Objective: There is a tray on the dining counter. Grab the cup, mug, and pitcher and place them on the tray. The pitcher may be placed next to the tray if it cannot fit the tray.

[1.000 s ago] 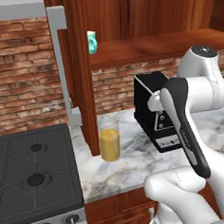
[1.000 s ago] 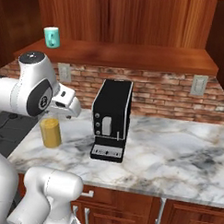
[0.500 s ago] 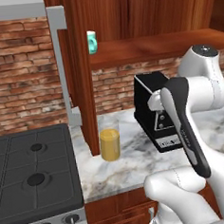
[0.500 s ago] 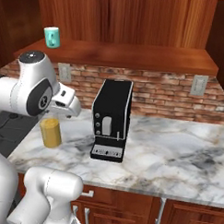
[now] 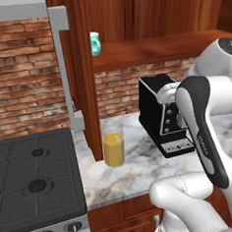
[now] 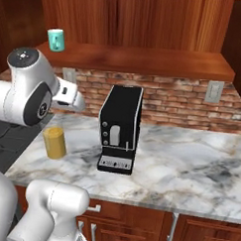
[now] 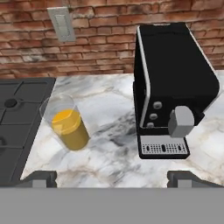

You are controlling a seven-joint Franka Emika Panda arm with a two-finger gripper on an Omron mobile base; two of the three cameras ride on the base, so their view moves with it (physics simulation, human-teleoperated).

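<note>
Pitcher: the pitcher [image 5: 113, 148] stands upright on the marble worktop [image 6: 190, 160], close to the stove [image 5: 34, 181] and just beside the tall wood panel [image 5: 82, 71]. It is a clear glass with orange-yellow drink in it, filled most of the way up. In the hand view the pitcher [image 7: 66, 123] is on the left.
Mug: the teal mug [image 6: 56, 40] sits up high on the wood shelf [image 6: 145, 60], above the pitcher and well apart from it. Its handle shows in the right base view.
Gripper: the gripper [image 7: 112, 177] is wide open and holds nothing. Its two dark tips stand far apart at the bottom of the hand view. It hangs above the worktop, apart from the pitcher.
Coffee machine: the black coffee machine [image 6: 120, 127] stands on the worktop near the pitcher, with bare marble between them.
Wall: red brick wall [image 6: 183, 103] behind the worktop, with a light outlet [image 7: 61, 23] on it.
</note>
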